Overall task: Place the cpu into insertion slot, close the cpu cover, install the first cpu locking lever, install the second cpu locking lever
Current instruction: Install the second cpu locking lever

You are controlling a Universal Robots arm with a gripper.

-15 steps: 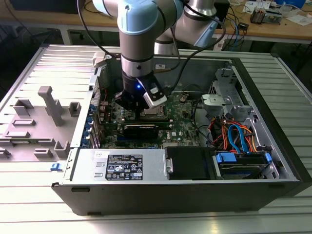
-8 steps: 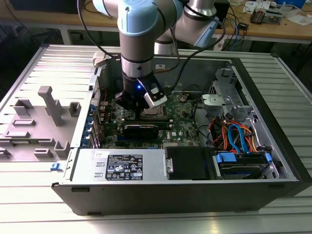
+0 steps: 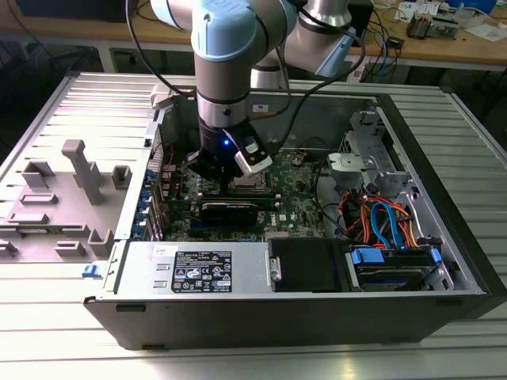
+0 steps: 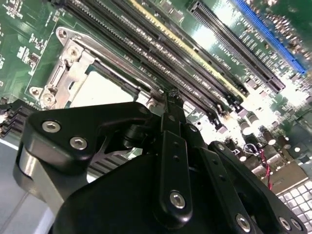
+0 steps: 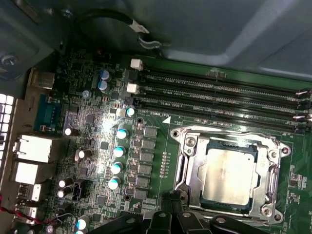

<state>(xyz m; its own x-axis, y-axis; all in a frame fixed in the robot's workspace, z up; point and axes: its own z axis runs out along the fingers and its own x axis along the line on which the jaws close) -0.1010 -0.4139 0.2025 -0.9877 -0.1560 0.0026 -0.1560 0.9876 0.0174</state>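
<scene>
The open computer case (image 3: 261, 293) lies on its side on a ribbed metal table (image 3: 238, 356), with a grey parts fixture with raised holders lying at the exterior view's left. Behind it stands a wooden bench (image 3: 444, 47) strewn with small parts. The robot arm (image 3: 226, 71) reaches straight down into the case over the green motherboard (image 3: 297, 202). Along the near edge of the case sit the silver power supply (image 3: 198, 269), which carries a black label whose print is too small to make out, a black drive box (image 3: 305, 265) beside it, and a blue-latched drive bay (image 3: 392, 265) under a tangle of orange and blue cables (image 3: 380, 218).

The gripper (image 4: 170, 97) hangs low over the board, its black linkage blocking much of the second wrist view. Its fingers (image 4: 171, 105) are drawn together to a narrow tip with nothing between them, just beside the corner of the insertion slot (image 5: 229, 170). In the first wrist view the cpu (image 5: 228, 175) lies flat inside that slot, its silvery top showing through the open middle of the cpu cover (image 5: 270, 170), which lies down over it. Four long black memory slots (image 5: 219, 97) run parallel next to the socket. Rows of blue-topped capacitors (image 5: 118, 151) stand on its other side, and metal rear ports (image 5: 34, 148) line the board's edge. White lettering on the board is too fine to read.
</scene>
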